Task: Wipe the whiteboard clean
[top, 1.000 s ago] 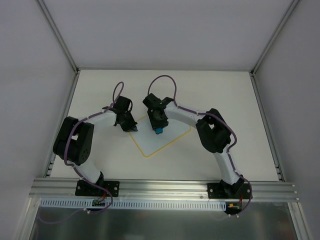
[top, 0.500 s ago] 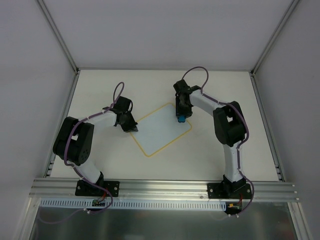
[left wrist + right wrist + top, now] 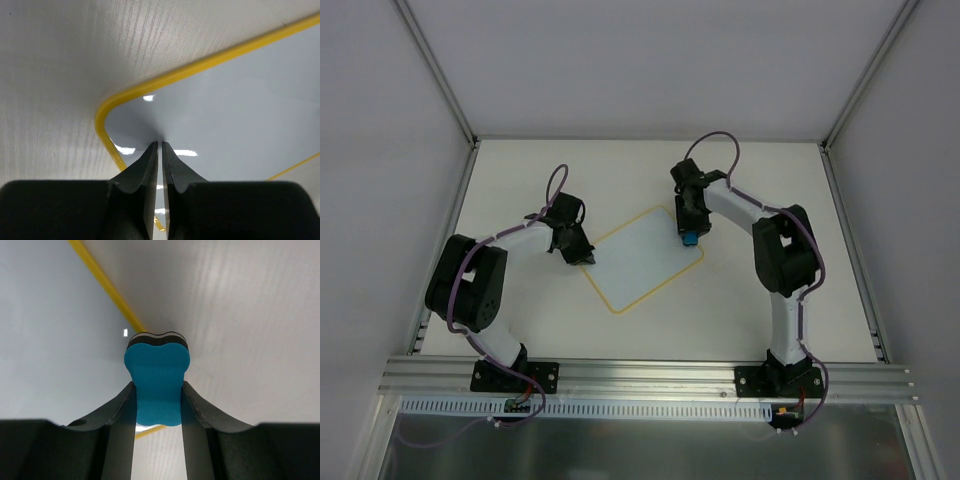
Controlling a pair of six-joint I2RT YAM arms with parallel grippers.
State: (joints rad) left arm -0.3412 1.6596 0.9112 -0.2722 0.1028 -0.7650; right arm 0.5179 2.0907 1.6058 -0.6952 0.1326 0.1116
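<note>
From above, the whiteboard point(image 3: 645, 258) lies near the middle of the counter point(image 3: 520, 180), turned so that its corners point at the counter's edges, and its face reads plain white. The left fingers point(image 3: 584, 256) sit at the board's left corner. The right fingers point(image 3: 688, 230) are at its right corner, toward the counter's right edge, with a speck of blue eraser point(image 3: 689, 240) below them. This view is too small to show how either pair is set.

The wrist cameras settle that. On the left, the fingers are clenched to a thin slit, their tips resting on the board face just inside the rounded yellow rim. On the right, the fingers squeeze the eraser's waist. Its black felt layer faces the surface, and the rim runs under it, with board on one side and bare counter on the other.

Each wrist view shows only one corner of the board and cuts off the rest. Whether the felt presses down or hangs just above the surface cannot be told. From above, the left arm hides the corner it works at.
</note>
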